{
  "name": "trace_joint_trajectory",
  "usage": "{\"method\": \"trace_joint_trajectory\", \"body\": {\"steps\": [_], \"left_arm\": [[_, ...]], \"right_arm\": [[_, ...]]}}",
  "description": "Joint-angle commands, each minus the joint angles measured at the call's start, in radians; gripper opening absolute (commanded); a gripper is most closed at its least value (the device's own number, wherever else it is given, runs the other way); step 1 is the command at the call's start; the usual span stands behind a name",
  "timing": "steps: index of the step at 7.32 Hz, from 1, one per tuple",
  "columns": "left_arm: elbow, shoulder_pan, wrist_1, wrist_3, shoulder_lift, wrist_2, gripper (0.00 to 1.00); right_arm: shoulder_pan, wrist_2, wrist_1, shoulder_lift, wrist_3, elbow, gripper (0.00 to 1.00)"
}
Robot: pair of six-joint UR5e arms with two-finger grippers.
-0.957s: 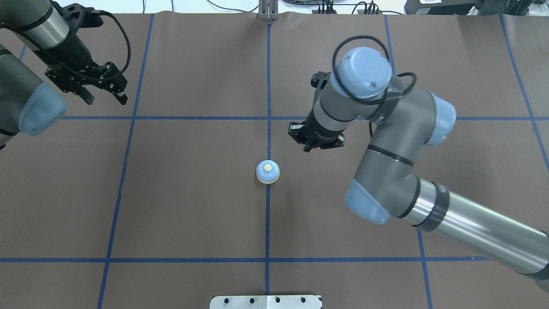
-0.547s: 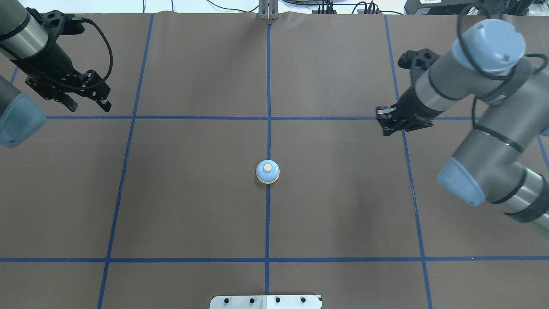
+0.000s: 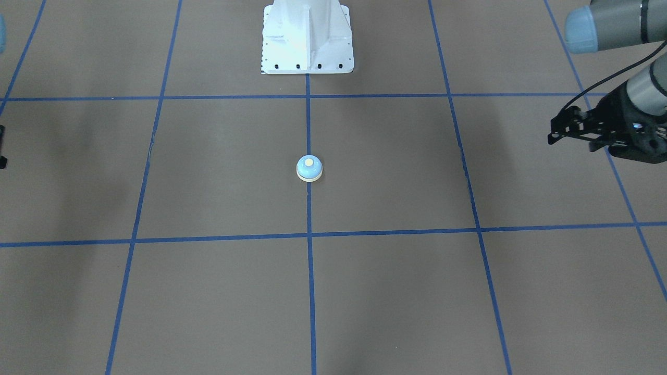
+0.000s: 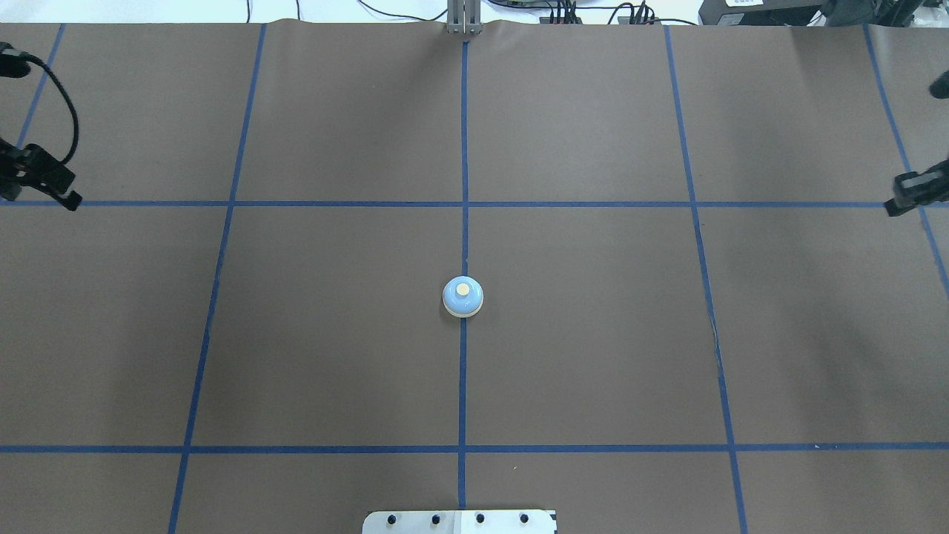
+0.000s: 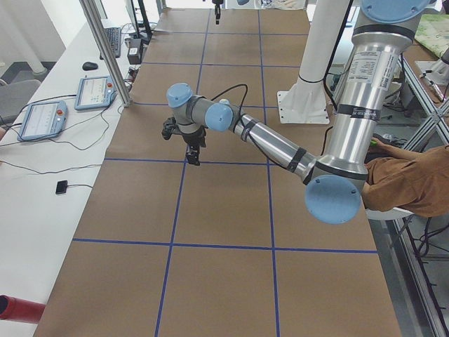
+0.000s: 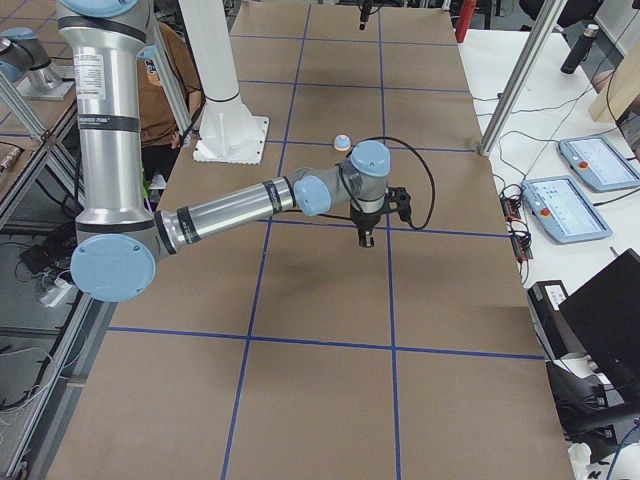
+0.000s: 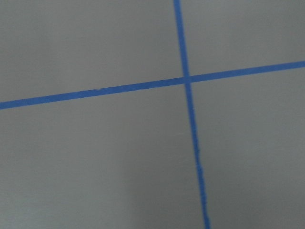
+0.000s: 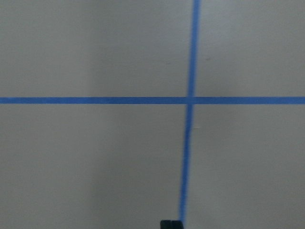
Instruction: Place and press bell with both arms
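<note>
The bell [image 4: 463, 297], with its light blue dome and cream button, stands upright on the centre blue line; it also shows in the front view [image 3: 309, 169] and, small, in the right side view [image 6: 342, 143]. My left gripper [image 3: 555, 130] is open and empty, far out at the table's left side, and shows half cut off in the overhead view [image 4: 44, 191]. My right gripper [image 4: 895, 208] looks shut and empty at the far right edge, over a blue line crossing. Both grippers are far from the bell. Both wrist views show only the mat.
The brown mat [image 4: 334, 334] carries a grid of blue tape lines. The white bolted pedestal [image 3: 306, 36] stands at the robot's side of the table. Tablets [image 5: 91, 91] and cables lie on the white bench beyond the far edge.
Both arms have swung outward: the right gripper went from just beside the bell to the right edge, the left gripper further to the left edge. The bell has not moved.
</note>
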Motion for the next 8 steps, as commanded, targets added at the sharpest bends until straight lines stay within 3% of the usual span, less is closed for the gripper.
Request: {"method": "trace_joint_trajectory", "body": {"steps": [1,2,3,4,8], "left_arm": [[0.015,-0.137,0.000,0.222,0.085,0.039,0.99],[0.041,-0.175,-0.002,0.304,0.107,0.039,0.99],[0.041,-0.203,-0.002,0.352,0.122,0.032,0.99],[0.039,-0.216,0.000,0.354,0.125,0.030,0.99],[-0.004,-0.237,0.000,0.354,0.182,0.030,0.99]], "right_arm": [[0.191,0.079,0.000,-0.040,-0.293,-0.119,0.00],[0.206,0.072,0.001,-0.057,-0.312,-0.125,0.00],[0.217,0.073,0.003,-0.061,-0.313,-0.142,0.11],[0.217,0.066,0.004,-0.066,-0.300,-0.139,0.99],[0.217,0.065,0.006,-0.078,-0.297,-0.132,1.00]]}}
